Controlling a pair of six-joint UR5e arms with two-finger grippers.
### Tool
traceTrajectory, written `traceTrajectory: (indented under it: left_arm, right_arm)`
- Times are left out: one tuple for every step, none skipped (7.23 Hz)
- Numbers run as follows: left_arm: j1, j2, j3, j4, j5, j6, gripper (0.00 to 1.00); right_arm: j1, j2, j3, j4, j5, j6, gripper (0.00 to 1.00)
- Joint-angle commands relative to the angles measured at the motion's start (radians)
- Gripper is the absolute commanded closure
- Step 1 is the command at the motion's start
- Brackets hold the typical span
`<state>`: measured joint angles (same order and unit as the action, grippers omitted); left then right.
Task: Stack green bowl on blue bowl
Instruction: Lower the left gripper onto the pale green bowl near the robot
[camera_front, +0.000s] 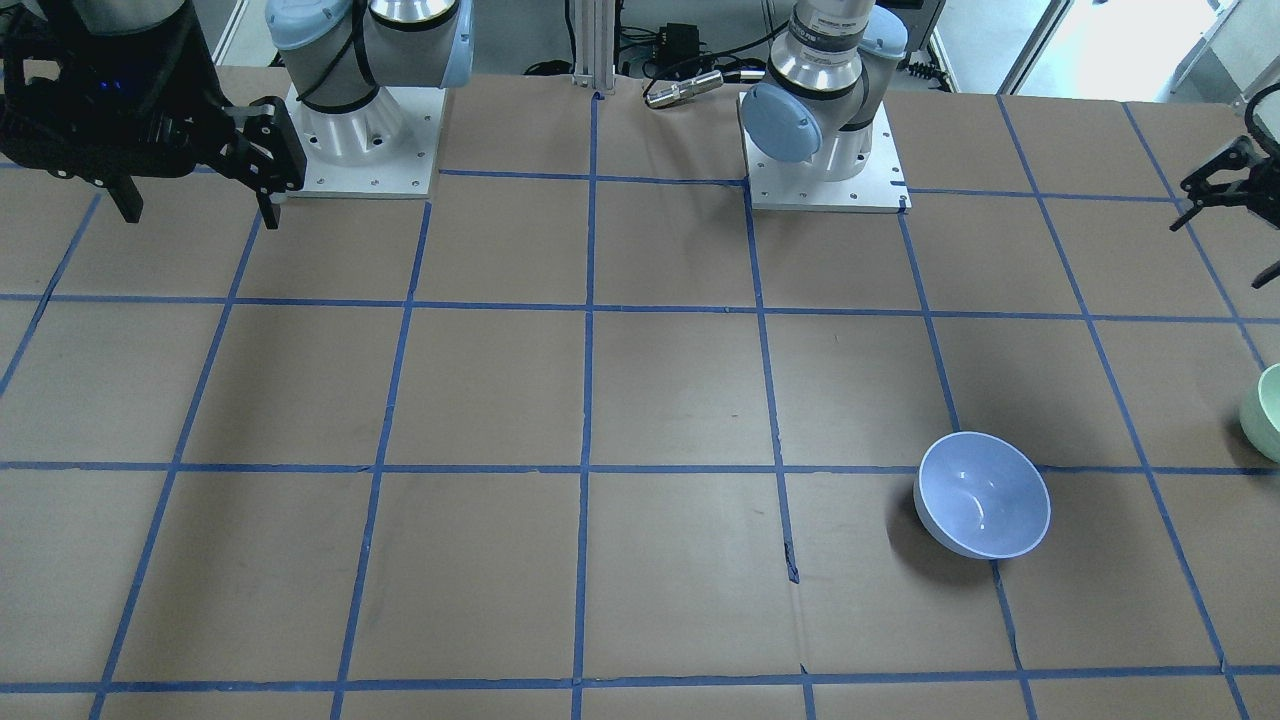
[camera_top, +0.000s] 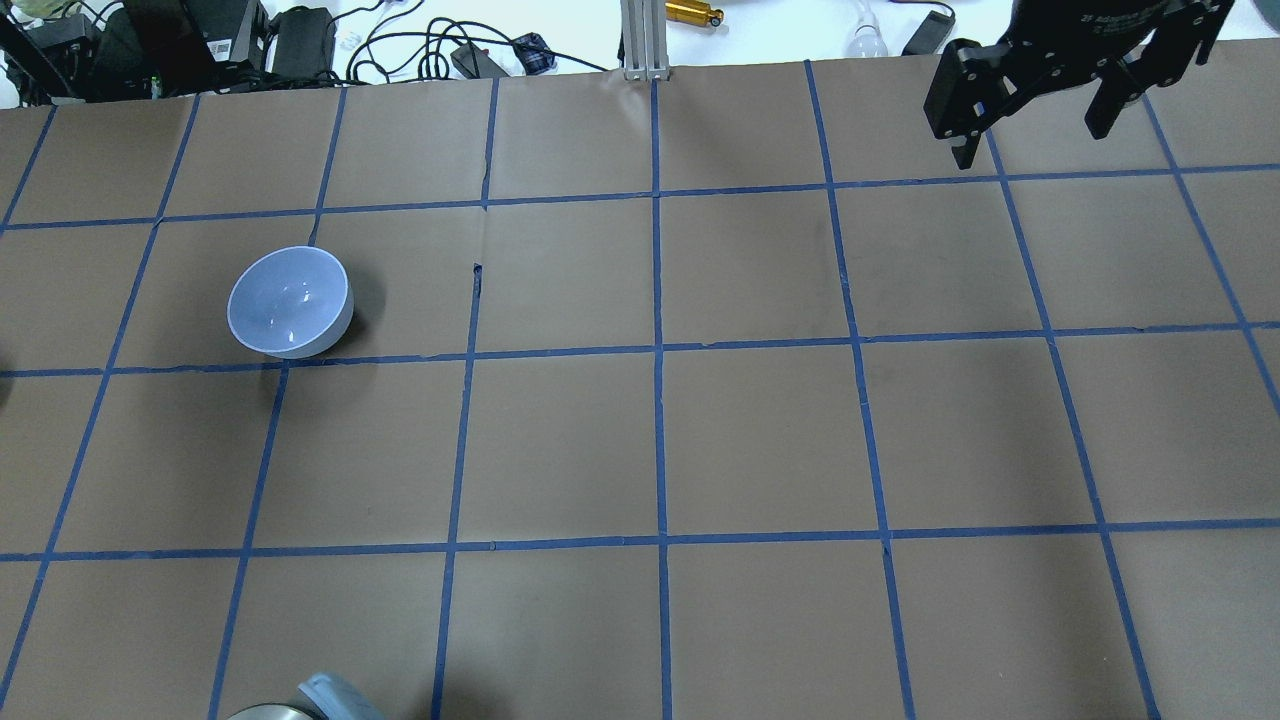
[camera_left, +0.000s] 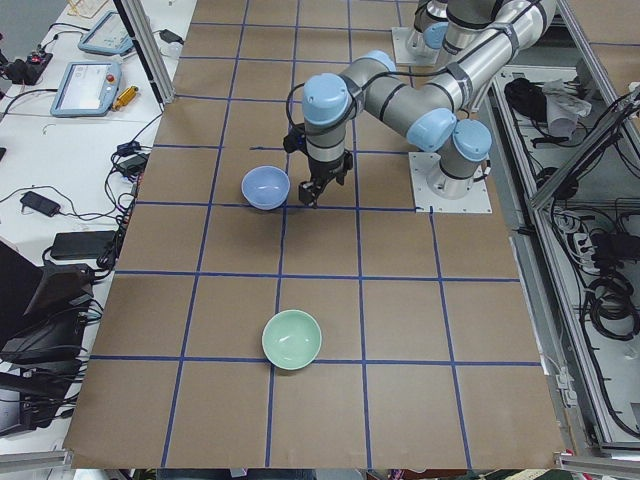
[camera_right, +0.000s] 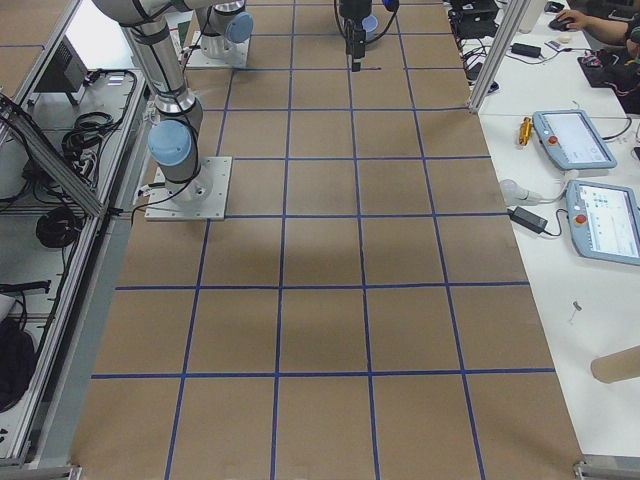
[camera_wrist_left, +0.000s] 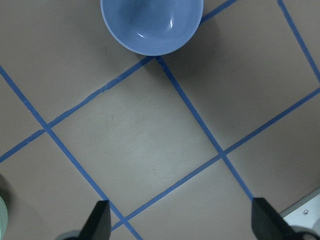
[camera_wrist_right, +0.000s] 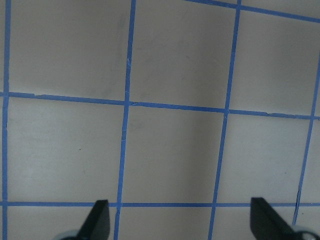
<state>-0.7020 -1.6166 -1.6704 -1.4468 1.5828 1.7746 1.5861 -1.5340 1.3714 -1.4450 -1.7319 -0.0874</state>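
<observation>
Leftmost, well apart from the blue bowl (camera_left: 266, 187) toward the worktop's (camera_top: 760, 440) left end, the green bowl (camera_left: 292, 339) sits upright on brown paper ruled into squares by blue tape (camera_top: 659, 440). The left pincer (camera_wrist_left: 182, 225) hangs above the paper on the robot's side of the blue bowl, its fingers wide apart and gripping nothing. The blue bowl stands upright just beside a tape crossing. Beyond it, off the worktop's far edge, lie black cables (camera_top: 420, 40), and farther right an aluminium post (camera_top: 640, 40) rises. Far to the right of the blue bowl, the right pincer (camera_top: 1035, 120) hovers high about midway between the near and far edges, fingers likewise spread over bare paper. Both arms stand on white plates (camera_front: 870, 185) at the robot's side. Two teach pendants (camera_right: 575, 140) rest on a white desk past the post.
</observation>
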Motion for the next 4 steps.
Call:
traceTrajectory:
  left_arm:
    - [0.122,-0.11,0.003,0.118,0.0,0.425,0.0]
    - [0.133,-0.159,0.006,0.225,0.005,0.613,0.0]
    - [0.168,-0.202,0.02,0.279,-0.001,0.744,0.0]
    - [0.194,-0.259,0.058,0.282,-0.01,0.775,0.0]
  right_arm:
    - [0.0,0.0,0.0,0.0,0.0,0.0,0.0]
    - [0.0,0.0,0.0,0.0,0.0,0.0,0.0]
    - [0.0,0.0,0.0,0.0,0.0,0.0,0.0]
    - [0.0,0.0,0.0,0.0,0.0,0.0,0.0]
